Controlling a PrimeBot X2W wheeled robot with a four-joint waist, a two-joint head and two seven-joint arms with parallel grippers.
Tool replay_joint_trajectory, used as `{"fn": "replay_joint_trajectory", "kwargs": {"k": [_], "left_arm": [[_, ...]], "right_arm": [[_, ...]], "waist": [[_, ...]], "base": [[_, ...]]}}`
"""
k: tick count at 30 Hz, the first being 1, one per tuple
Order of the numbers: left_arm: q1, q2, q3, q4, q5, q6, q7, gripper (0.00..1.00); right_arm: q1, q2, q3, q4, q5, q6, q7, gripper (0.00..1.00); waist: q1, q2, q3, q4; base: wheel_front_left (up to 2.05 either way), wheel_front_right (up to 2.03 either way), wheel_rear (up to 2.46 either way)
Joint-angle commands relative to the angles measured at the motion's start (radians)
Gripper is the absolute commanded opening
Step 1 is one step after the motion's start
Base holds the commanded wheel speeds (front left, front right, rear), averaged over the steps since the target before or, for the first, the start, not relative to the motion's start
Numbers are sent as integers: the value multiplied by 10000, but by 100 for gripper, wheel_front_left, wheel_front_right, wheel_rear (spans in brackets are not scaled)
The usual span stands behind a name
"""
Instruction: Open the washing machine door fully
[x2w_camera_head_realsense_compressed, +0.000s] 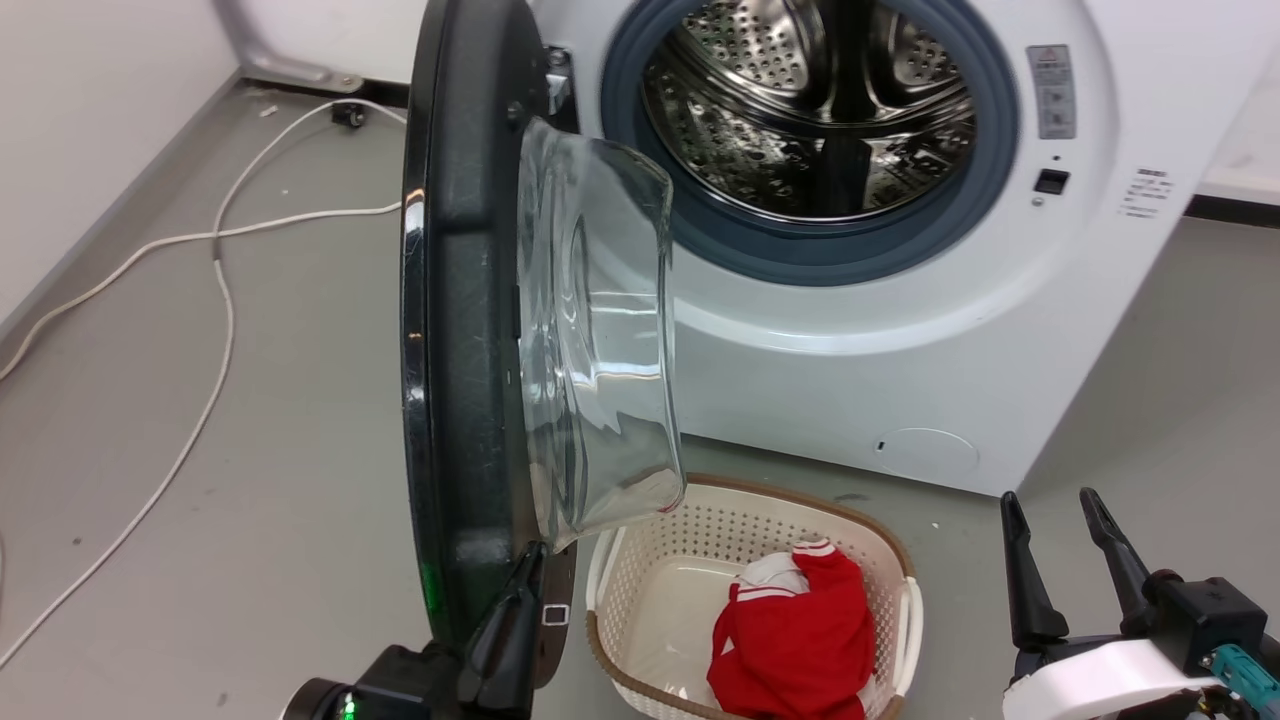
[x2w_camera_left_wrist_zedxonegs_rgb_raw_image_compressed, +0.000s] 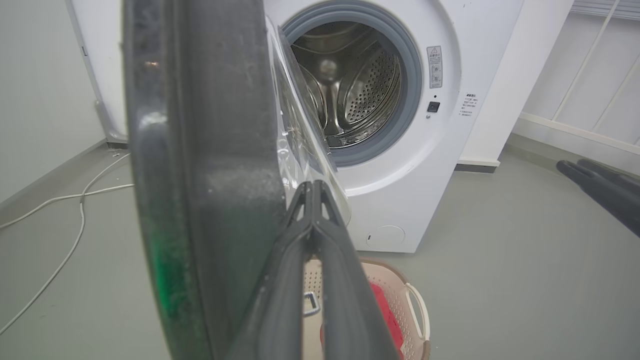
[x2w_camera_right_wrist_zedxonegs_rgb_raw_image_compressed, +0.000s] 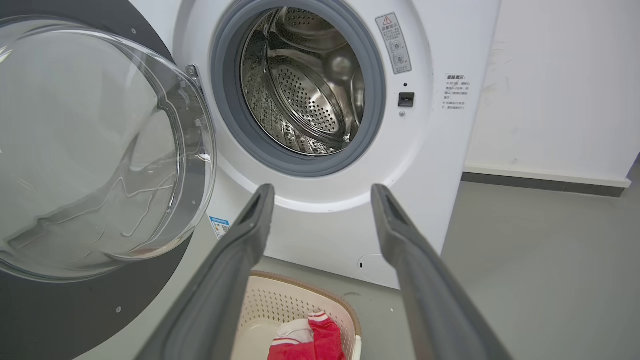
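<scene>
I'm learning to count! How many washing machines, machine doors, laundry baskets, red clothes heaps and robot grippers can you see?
washing machine: 1
washing machine door: 1
laundry basket: 1
red clothes heap: 1
Grippers: 2, the left gripper and the right gripper
Total: 6

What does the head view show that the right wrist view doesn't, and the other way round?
Head view's extras: the white cable on the floor and the left tool, shut beside the door's lower rim. Right wrist view's extra: the blue label on the washing machine. Shared: the open door, steel drum, basket, red clothing and open right tool.
</scene>
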Motion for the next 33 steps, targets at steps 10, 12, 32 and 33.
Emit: {"fn": "replay_joint_trajectory", "kwargs": {"k": [10, 12, 32, 33], "left_arm": [[277, 463, 1080, -32, -193, 550, -197, 0], [213, 587, 1359, 32, -261, 606, -277, 0], [-1764, 1865, 4779, 2770, -2016, 250, -1582, 0], [-1923, 1946, 4931, 3005, -2145, 155, -1610, 0]], "right_arm": [[-54, 20, -59, -58, -67, -7, 54, 100], [-79, 20, -58, -87, -85, -7, 47, 100], [-714, 20, -153, -491, -398, -7, 313, 100], [-739, 20, -158, -506, -405, -7, 339, 100]], "waist": [[0, 0, 244, 847], [0, 0, 293, 892], [0, 0, 1475, 647], [0, 0, 1541, 630]], "base": [[0, 0, 0], [0, 0, 0], [0, 0, 0], [0, 0, 0]]}}
